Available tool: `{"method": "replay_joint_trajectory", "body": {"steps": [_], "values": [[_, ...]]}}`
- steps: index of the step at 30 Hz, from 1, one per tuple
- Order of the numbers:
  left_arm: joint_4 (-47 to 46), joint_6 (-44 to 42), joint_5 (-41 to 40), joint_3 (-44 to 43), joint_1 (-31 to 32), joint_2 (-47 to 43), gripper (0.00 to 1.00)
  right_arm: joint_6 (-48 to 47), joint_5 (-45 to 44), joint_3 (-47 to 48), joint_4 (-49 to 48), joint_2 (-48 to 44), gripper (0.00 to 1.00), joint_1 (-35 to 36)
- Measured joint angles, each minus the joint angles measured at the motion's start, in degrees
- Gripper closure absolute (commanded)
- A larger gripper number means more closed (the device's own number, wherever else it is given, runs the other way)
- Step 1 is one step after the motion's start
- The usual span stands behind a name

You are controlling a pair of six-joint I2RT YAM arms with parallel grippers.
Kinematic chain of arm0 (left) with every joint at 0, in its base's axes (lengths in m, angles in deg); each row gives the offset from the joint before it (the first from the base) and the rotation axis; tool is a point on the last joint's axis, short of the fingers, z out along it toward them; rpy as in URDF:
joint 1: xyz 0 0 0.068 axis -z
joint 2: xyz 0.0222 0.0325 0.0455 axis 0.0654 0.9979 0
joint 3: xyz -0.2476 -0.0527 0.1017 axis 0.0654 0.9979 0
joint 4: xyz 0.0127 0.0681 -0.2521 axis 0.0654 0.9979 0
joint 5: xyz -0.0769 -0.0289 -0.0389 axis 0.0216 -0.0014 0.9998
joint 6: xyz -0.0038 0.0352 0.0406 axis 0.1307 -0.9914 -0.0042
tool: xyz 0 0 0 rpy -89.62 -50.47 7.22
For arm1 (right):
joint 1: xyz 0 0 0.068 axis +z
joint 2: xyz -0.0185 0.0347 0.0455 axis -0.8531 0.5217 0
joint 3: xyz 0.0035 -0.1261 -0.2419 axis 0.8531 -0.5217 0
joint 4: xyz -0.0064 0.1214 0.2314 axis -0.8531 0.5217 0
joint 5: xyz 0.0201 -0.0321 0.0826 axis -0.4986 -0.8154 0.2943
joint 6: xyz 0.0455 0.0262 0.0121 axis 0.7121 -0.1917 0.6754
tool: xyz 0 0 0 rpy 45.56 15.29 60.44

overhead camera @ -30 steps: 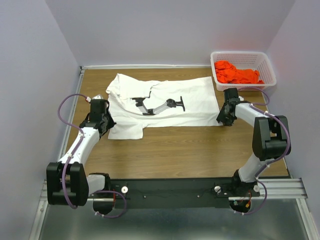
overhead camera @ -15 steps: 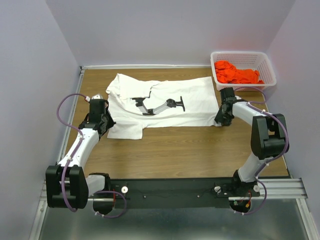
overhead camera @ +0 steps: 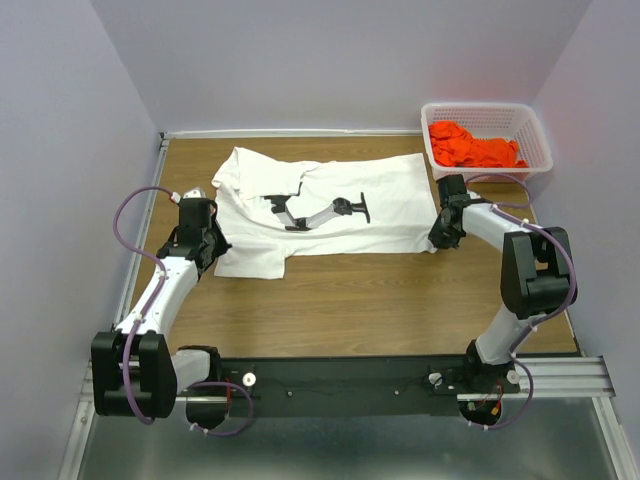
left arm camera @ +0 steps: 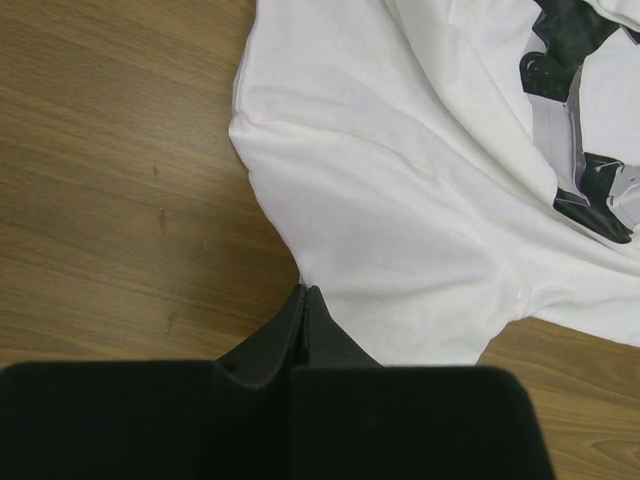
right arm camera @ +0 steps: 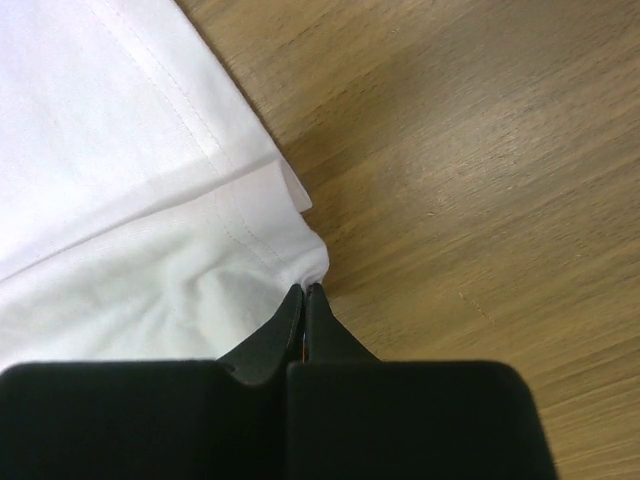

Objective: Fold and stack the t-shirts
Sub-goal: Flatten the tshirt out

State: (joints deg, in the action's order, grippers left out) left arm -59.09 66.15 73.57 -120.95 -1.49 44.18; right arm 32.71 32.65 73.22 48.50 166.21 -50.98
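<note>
Lying spread across the counter's (overhead camera: 350, 290) far half, the white t-shirt (overhead camera: 330, 205) is nipped at both ends. The left pincer (left arm camera: 305, 292) is closed tight on its near-left edge, and the right pincer (right arm camera: 305, 290) on its puckered right hem corner. The orange-red t-shirt (overhead camera: 470, 148) sits crumpled in the basket (overhead camera: 485, 108).

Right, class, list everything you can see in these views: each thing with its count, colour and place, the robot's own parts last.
white shirt: one, white with black-grey print, spread on the table.
orange shirt: one bunched heap, orange-red, in the basket.
basket: one, white lattice, far right corner.
table: one, brown wood.
arms: two, black and white, bases at near edge.
left fingers: black, shut on the white shirt's left edge.
right fingers: black, shut on its right corner.
</note>
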Motion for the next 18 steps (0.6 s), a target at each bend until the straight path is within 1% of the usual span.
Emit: {"method": "replay_joint_trajectory", "body": {"steps": [3,6,9,15,18], "values": [[0.8,0.0,0.0,-0.7,0.0,-0.1,1.0,-0.3,0.0,0.1,0.5,-0.3,0.99,0.0],[1.6,0.0,-0.1,-3.0,0.0,-0.1,1.0,-0.9,0.0,0.8,3.9,-0.7,1.0,0.0],[2.8,0.1,-0.4,-7.8,-0.1,0.0,1.0,-1.9,-0.1,3.2,7.3,-1.3,1.0,0.0],[4.2,0.7,-3.5,-23.9,-1.2,2.2,1.0,-5.0,-0.3,18.1,11.6,-4.8,1.0,0.0],[5.9,0.9,-6.9,-31.8,-1.2,2.3,1.0,-7.4,-0.2,28.1,11.9,-9.2,1.0,0.0]]}}
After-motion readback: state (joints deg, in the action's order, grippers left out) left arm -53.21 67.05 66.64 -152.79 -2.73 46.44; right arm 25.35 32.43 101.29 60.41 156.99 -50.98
